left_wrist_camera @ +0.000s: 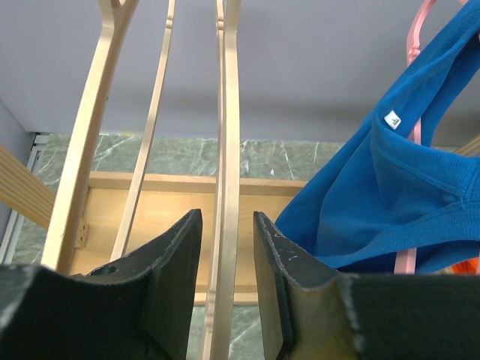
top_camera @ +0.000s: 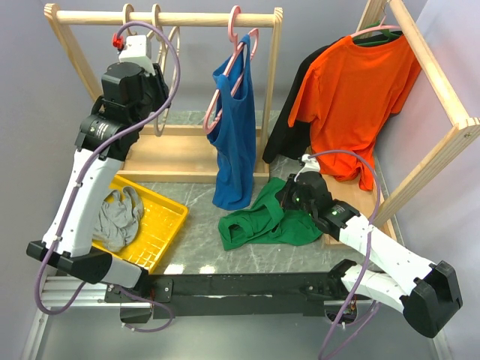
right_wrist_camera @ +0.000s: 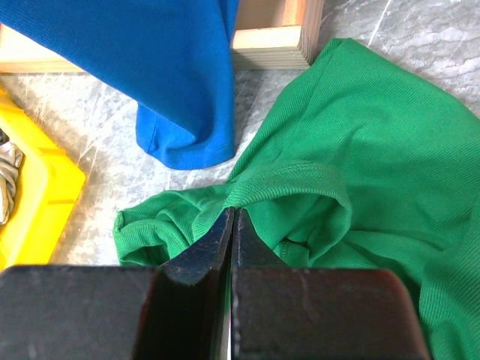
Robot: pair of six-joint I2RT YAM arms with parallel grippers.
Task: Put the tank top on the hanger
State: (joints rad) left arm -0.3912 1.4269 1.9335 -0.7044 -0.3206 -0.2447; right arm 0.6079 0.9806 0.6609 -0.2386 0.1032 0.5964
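Observation:
The green tank top (top_camera: 270, 221) lies crumpled on the marble table, in front of the wooden rack (top_camera: 195, 17). It fills much of the right wrist view (right_wrist_camera: 360, 150). My right gripper (top_camera: 285, 199) is above it and shut (right_wrist_camera: 231, 214), empty over a folded ribbed edge of the cloth. My left gripper (top_camera: 156, 90) is raised at the rack among several pale beige hangers (top_camera: 175, 45). It is open (left_wrist_camera: 227, 225), and one hanger's thin arm (left_wrist_camera: 227, 150) runs between its jaws with a gap on each side.
A blue tank top (top_camera: 234, 127) hangs on a pink hanger (top_camera: 244, 37) toward the rack's right end; it also shows in the left wrist view (left_wrist_camera: 390, 202). A yellow tray (top_camera: 161, 217) holding a grey garment (top_camera: 120, 217) sits front left. An orange T-shirt (top_camera: 360, 97) hangs on the right rack.

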